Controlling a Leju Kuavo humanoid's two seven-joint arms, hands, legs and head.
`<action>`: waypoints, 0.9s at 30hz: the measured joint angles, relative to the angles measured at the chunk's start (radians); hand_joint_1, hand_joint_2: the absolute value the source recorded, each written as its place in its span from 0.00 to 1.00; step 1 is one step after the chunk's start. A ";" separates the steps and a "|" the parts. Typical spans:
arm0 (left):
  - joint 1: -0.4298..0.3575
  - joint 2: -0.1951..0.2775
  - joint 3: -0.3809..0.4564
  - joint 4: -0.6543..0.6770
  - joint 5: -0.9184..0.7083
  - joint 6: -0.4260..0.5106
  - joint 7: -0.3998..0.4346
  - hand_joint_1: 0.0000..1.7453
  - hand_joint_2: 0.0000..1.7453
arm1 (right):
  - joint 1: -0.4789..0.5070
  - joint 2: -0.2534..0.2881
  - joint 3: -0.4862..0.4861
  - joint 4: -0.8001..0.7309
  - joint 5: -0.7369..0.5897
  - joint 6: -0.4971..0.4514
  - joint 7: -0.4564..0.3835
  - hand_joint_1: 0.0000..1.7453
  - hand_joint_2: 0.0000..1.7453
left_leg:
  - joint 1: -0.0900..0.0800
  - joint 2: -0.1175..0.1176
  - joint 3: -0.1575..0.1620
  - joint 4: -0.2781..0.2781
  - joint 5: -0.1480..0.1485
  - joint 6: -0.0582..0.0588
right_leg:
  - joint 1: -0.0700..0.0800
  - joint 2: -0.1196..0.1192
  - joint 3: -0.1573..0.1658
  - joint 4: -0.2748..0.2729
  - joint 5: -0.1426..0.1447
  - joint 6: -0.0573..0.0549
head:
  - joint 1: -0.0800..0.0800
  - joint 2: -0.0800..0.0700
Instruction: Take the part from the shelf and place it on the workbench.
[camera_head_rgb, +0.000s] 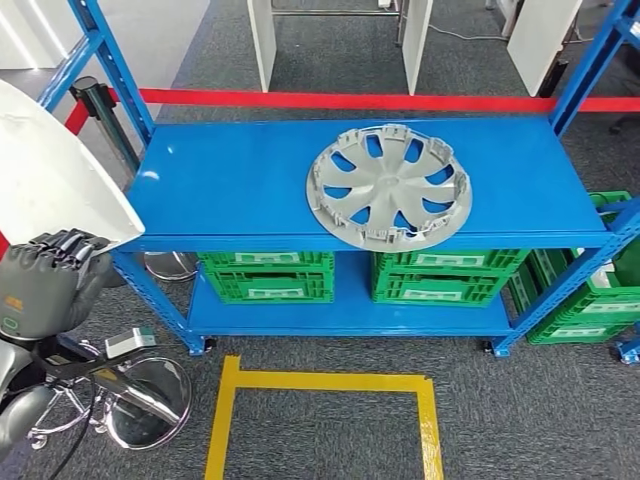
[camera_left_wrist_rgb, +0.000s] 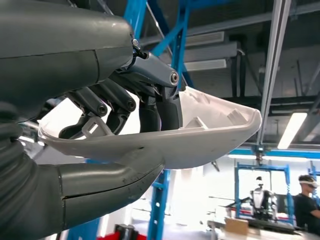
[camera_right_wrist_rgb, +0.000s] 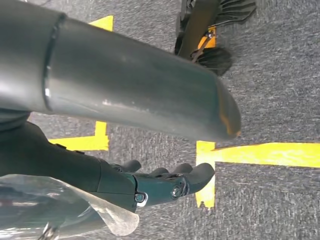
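Left hand (camera_head_rgb: 53, 275) at robot's left side grips white curved moulded plastic shell part (camera_head_rgb: 53, 185), thumb under rim, fingers (camera_left_wrist_rgb: 113, 102) hooked inside; part held clear of blue metal shelf (camera_head_rgb: 249, 185). Right hand (camera_right_wrist_rgb: 166, 182) hangs over grey carpet floor (camera_right_wrist_rgb: 271, 90), fingers loosely extended, holding nothing. Grey plastic wheel cover (camera_head_rgb: 389, 185) lies flat on shelf top. Green crates (camera_head_rgb: 268, 275) on lower tier. Judgement: part looks light, thin-walled, somewhat flexible, smooth; rim grip near ribbed interior looks soundest; avoid squeezing edge.
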 joint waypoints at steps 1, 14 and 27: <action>0.008 0.003 0.010 -0.001 0.003 0.000 -0.004 1.00 1.00 | 0.000 0.003 0.000 0.000 0.000 0.007 -0.018 0.00 0.00 | 0.002 0.000 -0.006 0.007 -0.012 -0.006 | -0.001 -0.003 -0.008 0.000 0.008 -0.008 | -0.001 0.000; 0.028 -0.026 0.072 -0.033 -0.012 -0.076 -0.034 1.00 1.00 | 0.171 0.088 0.020 -0.396 -0.044 0.330 -0.023 0.00 0.00 | 0.006 -0.003 0.195 -0.048 -0.139 -0.009 | 0.004 -0.038 -0.149 0.018 0.127 -0.003 | -0.008 0.000; 0.023 -0.065 0.075 -0.036 -0.012 -0.081 -0.033 1.00 1.00 | 0.420 0.167 0.074 -1.087 -0.129 0.393 0.169 0.00 0.00 | -0.005 0.012 0.022 -0.025 -0.012 0.021 | 0.007 -0.008 -0.004 0.063 0.014 0.003 | -0.004 0.000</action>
